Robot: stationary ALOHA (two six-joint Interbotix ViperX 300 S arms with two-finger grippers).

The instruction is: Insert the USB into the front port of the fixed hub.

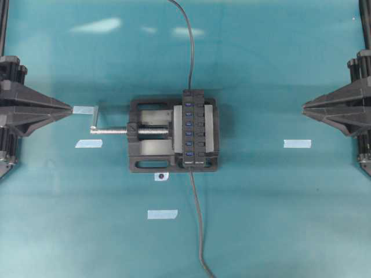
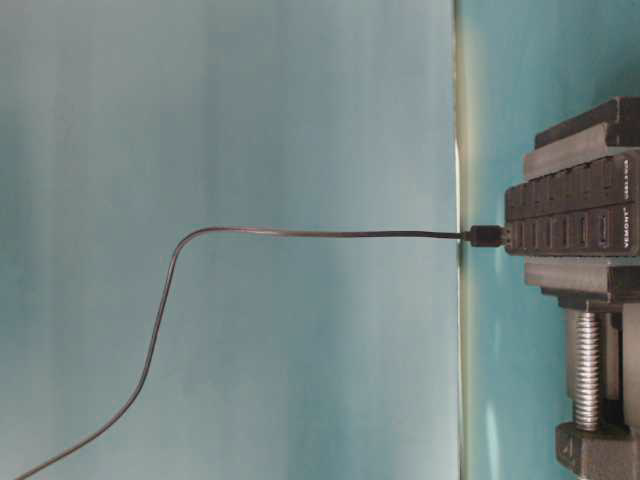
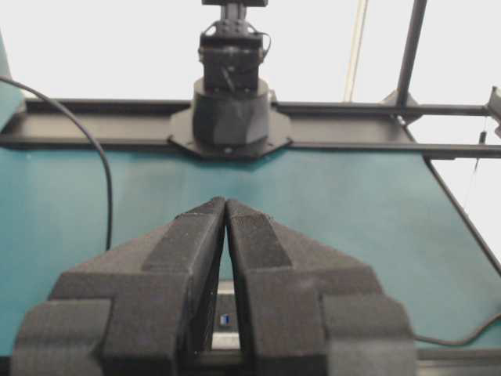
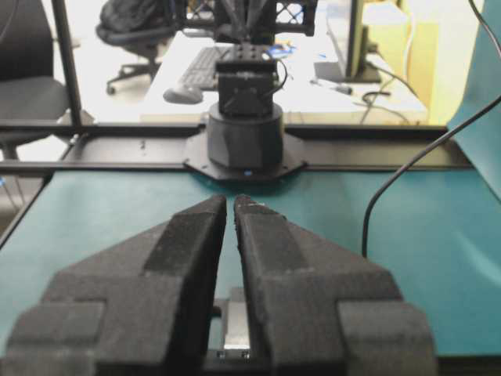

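The fixed hub (image 1: 192, 127) is a narrow black bar with a row of blue ports, clamped in a black vise (image 1: 148, 136) at mid-table. The USB cable (image 1: 197, 220) runs up from the near edge to the hub's front end. In the table-level view the other cable's black plug (image 2: 487, 236) sits in the far end of the hub (image 2: 570, 220). My left gripper (image 1: 72, 109) (image 3: 226, 201) is far off at the left, shut and empty. At the far right my right gripper (image 1: 303, 106) (image 4: 230, 198) shows a thin slit between its tips, with nothing in it.
The hub's own dark cable (image 1: 190, 46) leads from its far end to the back edge. The vise's silver screw and handle (image 1: 107, 130) stick out to the left. Pale tape marks (image 1: 162, 214) (image 1: 297, 143) lie on the teal mat.
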